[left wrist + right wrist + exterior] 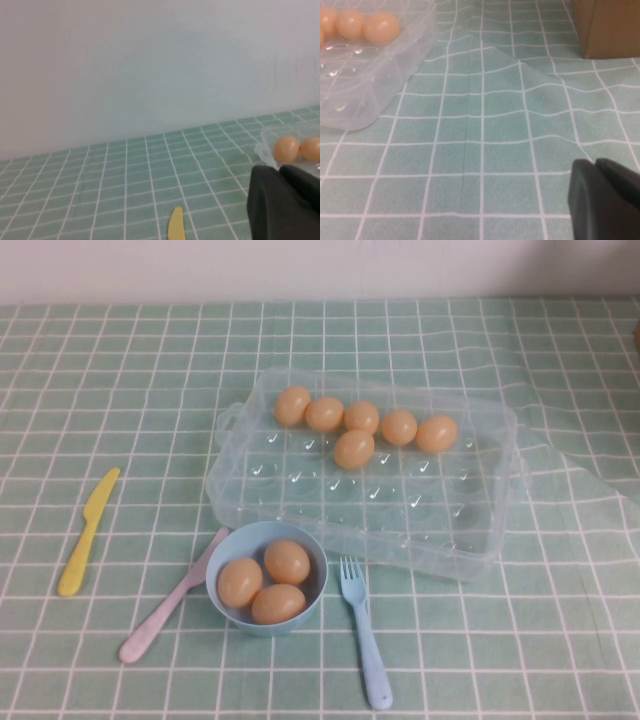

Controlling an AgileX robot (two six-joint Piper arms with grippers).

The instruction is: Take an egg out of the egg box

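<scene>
The clear plastic egg box stands in the middle of the table. Several tan-orange eggs lie along its far side, one a little nearer. Neither arm shows in the high view. My left gripper is shut and empty, off to the box's left; two of the eggs and a box corner show past it. My right gripper is shut and empty, over the cloth to the right of the box, with an egg in view at the box's end.
A light-blue bowl with three eggs stands in front of the box. A pink knife, a blue fork and a yellow knife lie near it. A brown box stands at the far right. The cloth is wrinkled right of the egg box.
</scene>
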